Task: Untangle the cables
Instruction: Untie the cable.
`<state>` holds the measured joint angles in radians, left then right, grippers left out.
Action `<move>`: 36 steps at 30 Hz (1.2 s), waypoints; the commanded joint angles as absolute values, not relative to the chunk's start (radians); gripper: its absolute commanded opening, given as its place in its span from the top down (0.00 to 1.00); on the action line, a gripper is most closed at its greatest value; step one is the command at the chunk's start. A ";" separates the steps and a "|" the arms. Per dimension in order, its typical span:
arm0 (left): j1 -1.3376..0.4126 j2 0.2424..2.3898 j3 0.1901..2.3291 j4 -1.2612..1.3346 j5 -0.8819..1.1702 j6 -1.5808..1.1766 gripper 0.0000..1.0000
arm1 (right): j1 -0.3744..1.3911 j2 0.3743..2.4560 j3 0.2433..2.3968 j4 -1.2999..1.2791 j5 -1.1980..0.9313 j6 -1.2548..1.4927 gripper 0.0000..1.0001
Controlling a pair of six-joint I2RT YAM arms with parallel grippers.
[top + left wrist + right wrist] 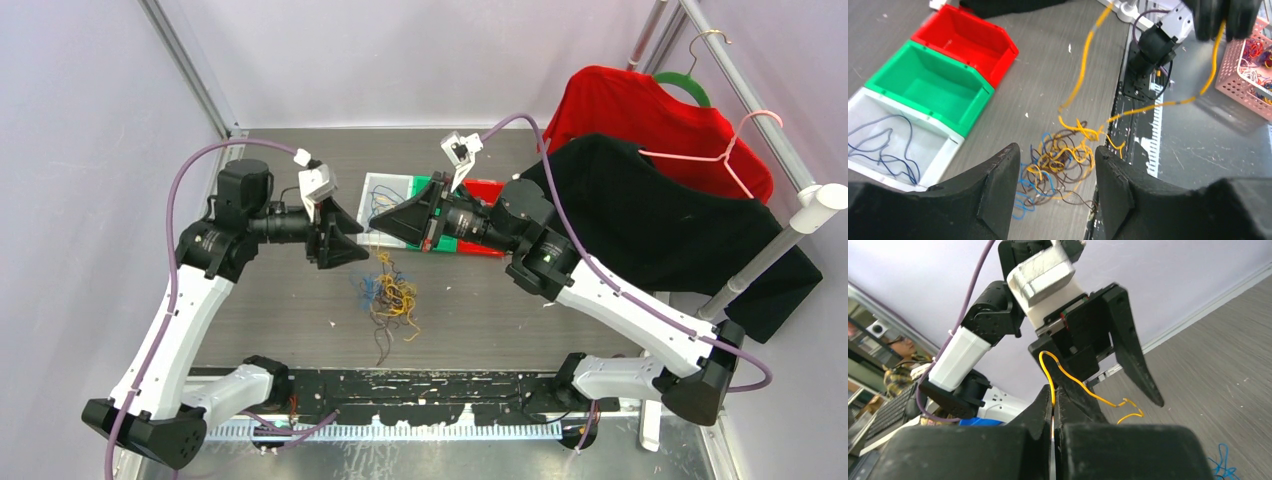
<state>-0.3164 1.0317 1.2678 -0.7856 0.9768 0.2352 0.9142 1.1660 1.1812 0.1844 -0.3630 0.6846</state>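
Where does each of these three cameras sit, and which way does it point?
Top external: above and behind, looking down on the table; both arms, left claw and right claw show.
Left wrist: looks down between its own open fingers at the cable tangle and bins.
Right wrist: looks sideways and a little downward past its shut fingers, pinching a yellow cable, at the left claw.
Shared: both wrist views show that yellow cable.
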 commanded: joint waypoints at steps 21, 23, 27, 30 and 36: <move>-0.331 1.026 1.275 -0.784 1.295 0.211 0.43 | 0.901 1.212 1.183 0.339 -0.578 0.777 0.99; -0.355 1.016 1.259 -0.763 1.277 0.209 0.46 | 0.900 1.218 1.189 0.336 -0.580 0.778 0.99; -0.415 0.993 1.217 -0.662 1.257 0.149 0.47 | 0.900 1.239 1.198 0.338 -0.574 0.782 0.99; -0.453 0.974 1.204 -0.656 1.229 0.149 0.45 | 0.900 1.242 1.197 0.326 -0.547 0.774 0.99; -0.475 0.901 1.111 -0.454 1.104 -0.029 0.49 | 0.900 1.258 1.195 0.321 -0.507 0.760 0.99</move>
